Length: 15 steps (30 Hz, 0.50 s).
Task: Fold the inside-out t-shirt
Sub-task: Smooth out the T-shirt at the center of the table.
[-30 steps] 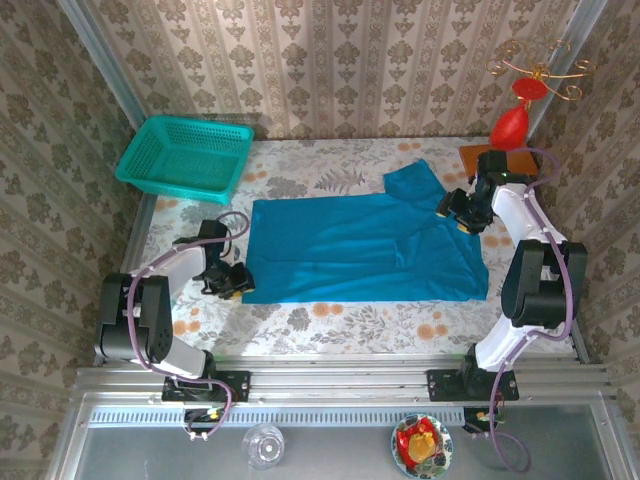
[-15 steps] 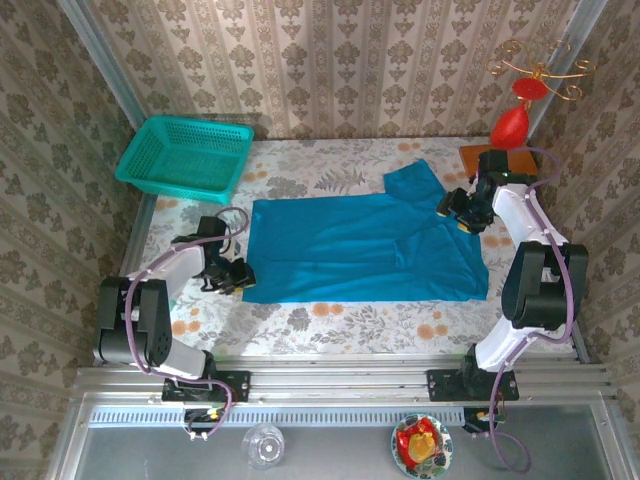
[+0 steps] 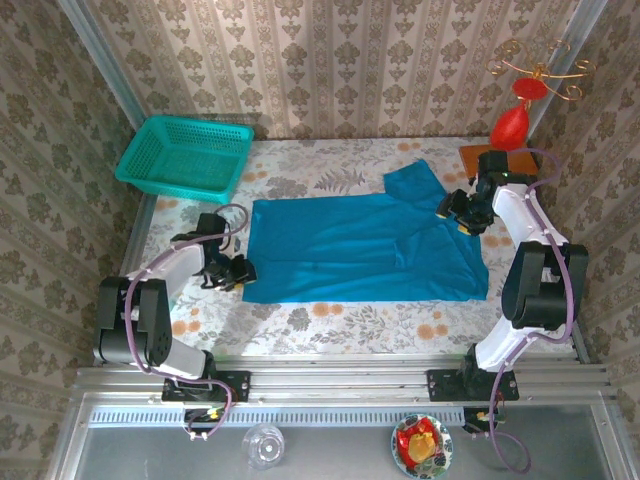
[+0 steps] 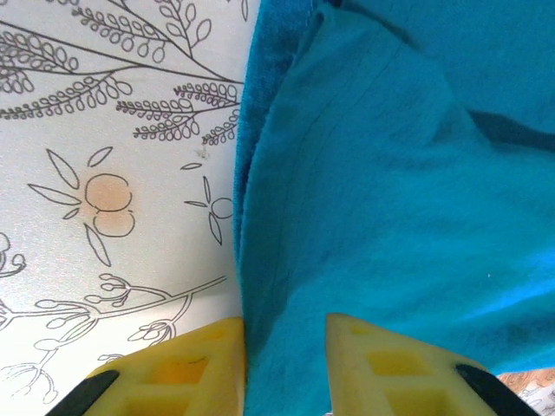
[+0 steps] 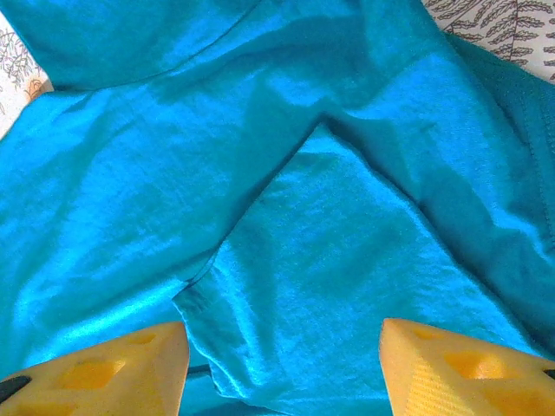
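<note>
The inside-out t-shirt [image 3: 360,250] lies spread flat across the middle of the table, bright blue, with one sleeve pointing to the far side. My left gripper [image 3: 240,272] sits at the shirt's near-left edge. In the left wrist view its yellow fingers [image 4: 191,364] stand close together, and the hem of the t-shirt [image 4: 390,173] lies flat below the gap between them. My right gripper [image 3: 462,213] hangs over the shirt's right shoulder area. Its jaws [image 5: 284,329] are wide apart above the wrinkled t-shirt [image 5: 303,173], holding nothing.
A teal mesh basket [image 3: 185,155] stands at the far left corner. A brown block [image 3: 500,160] with a red ornament [image 3: 510,125] sits at the far right, close to the right arm. Flowered tablecloth [image 3: 330,320] shows along the near edge.
My left gripper has moved a little away from the near edge along the shirt's left edge. The right arm has stayed still.
</note>
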### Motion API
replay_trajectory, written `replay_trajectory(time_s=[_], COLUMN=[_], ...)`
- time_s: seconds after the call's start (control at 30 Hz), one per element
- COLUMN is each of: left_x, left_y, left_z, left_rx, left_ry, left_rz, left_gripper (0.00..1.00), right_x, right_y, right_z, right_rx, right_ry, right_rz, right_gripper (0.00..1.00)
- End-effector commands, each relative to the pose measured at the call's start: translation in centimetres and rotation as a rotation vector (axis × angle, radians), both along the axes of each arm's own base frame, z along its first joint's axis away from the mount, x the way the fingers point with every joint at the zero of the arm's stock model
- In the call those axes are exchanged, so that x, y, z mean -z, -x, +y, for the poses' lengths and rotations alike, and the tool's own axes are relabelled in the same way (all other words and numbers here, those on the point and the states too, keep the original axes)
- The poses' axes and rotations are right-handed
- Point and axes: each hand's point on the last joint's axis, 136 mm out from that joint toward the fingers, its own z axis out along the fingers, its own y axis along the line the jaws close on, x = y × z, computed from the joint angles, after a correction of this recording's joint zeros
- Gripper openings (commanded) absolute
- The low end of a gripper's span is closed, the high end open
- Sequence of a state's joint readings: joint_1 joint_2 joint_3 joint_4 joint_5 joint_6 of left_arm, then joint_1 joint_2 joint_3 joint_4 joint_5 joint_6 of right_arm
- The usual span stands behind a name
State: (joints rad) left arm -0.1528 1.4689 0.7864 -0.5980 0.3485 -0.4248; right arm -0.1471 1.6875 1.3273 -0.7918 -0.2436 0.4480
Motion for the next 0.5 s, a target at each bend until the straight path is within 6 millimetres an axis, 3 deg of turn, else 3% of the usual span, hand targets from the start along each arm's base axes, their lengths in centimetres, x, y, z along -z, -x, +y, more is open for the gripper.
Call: replay_trajectory(time_s=[0.0, 0.23, 0.47], left_x=[-0.1, 1.1, 0.0], left_y=[-0.2, 0.3, 0.5], left_z=[-0.4, -0.2, 0.0], left_rx=[0.02, 0.02, 0.007], left_ry=[0.014, 0.004, -0.007], left_rz=[0.003, 0.041, 0.014], left_gripper=[0.27, 0.26, 0.04], right_x=[-1.2, -1.3, -0.9], right_y=[0.8, 0.9, 1.1], right_z=[0.2, 0.2, 0.0], right_rx=[0.0, 0.002, -0.003], right_ry=[-0.012, -0.013, 0.0], right_rz=[-0.004, -0.002, 0.007], right_gripper=[0.61, 0.61, 0.61])
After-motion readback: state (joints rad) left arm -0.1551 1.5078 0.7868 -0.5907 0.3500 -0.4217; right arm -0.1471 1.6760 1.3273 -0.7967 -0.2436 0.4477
